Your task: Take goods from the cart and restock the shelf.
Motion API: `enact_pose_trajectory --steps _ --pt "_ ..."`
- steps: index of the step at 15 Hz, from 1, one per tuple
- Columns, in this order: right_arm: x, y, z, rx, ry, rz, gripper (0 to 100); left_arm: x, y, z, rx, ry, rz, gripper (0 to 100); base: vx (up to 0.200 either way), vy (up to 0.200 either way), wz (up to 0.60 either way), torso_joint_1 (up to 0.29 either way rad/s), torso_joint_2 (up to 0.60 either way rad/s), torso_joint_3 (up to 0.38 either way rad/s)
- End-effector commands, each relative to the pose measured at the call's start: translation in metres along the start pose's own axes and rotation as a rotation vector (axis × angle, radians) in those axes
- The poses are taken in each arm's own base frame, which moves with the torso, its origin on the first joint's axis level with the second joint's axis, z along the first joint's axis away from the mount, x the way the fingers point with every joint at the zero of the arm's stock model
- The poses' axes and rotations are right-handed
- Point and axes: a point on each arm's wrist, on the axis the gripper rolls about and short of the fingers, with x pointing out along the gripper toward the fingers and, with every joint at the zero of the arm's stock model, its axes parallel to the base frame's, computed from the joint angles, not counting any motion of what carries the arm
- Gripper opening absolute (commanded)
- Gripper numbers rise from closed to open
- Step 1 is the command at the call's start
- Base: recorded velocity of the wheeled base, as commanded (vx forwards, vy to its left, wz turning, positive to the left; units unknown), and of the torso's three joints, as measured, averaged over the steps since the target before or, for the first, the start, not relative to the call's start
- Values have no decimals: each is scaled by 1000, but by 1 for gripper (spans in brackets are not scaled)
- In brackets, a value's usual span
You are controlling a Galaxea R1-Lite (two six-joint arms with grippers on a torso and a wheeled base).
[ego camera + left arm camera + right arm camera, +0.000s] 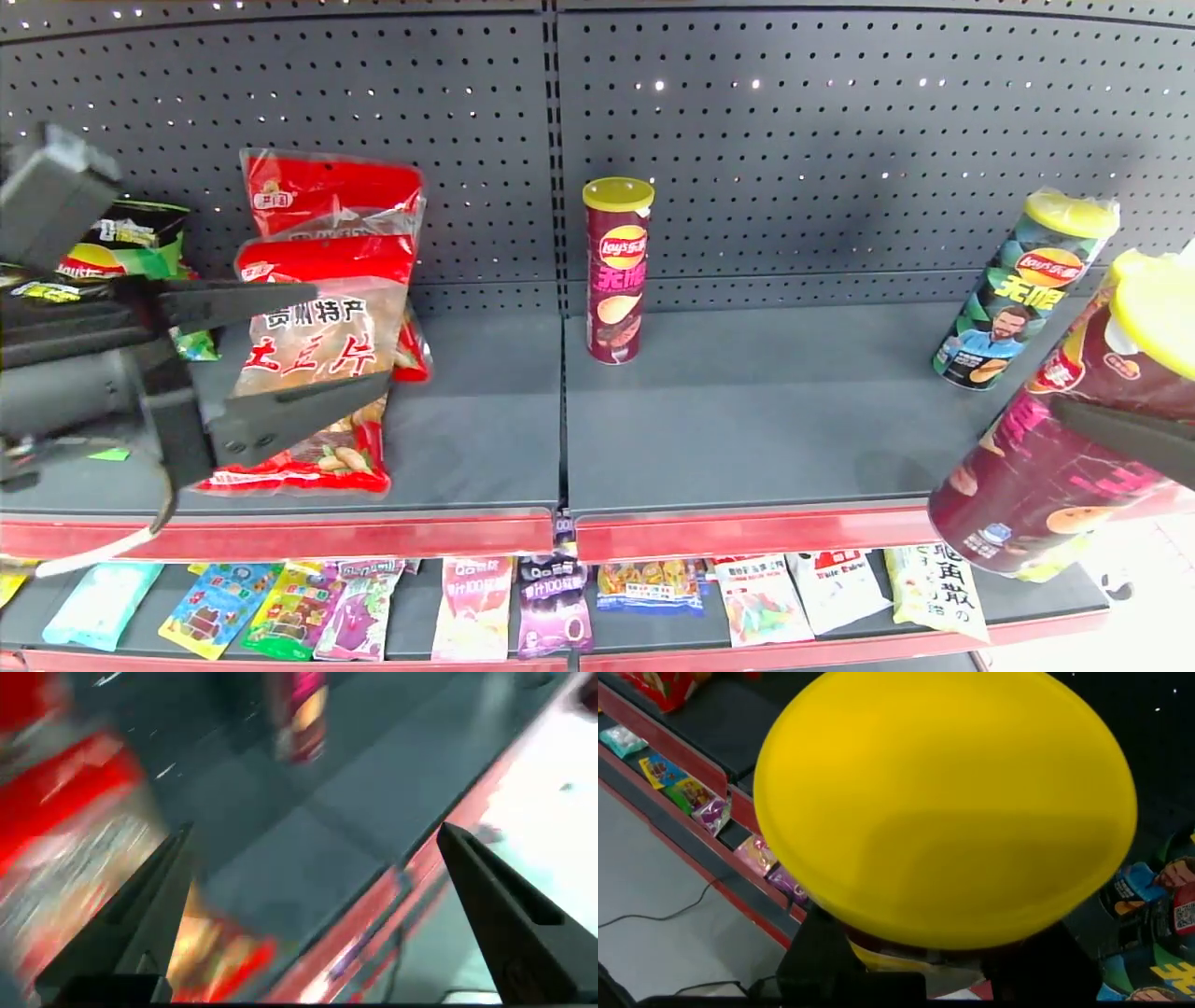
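My right gripper is shut on a maroon chip can with a yellow lid. The can is tilted and held in front of the right end of the grey shelf. On that shelf a like maroon can stands upright at the middle. A dark green can leans toward the back panel at the right. My left gripper is open at the left, in front of red snack bags that lean on the shelf. In the left wrist view its fingers are spread wide over the shelf board.
The shelf has a red front lip and a perforated back panel. A green bag lies at the far left. A lower shelf holds several small snack packets. Bare board lies between the two standing cans.
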Motion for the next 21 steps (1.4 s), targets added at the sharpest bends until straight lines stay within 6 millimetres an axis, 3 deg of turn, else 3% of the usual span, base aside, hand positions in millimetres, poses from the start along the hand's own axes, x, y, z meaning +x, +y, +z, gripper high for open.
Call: enact_pose_trajectory --steps 1,13,21 --pt "1 0 0 2 2 0 0 81 22 2 -58 57 -134 100 0 0 0 0 0 0" --pt "0 0 -1 1 12 -28 0 160 54 6 -27 -11 -175 100 0 0 0 0 0 0" --pt "-1 0 -1 0 14 -45 0 200 67 13 2 -67 -231 100 0 0 0 0 0 0"
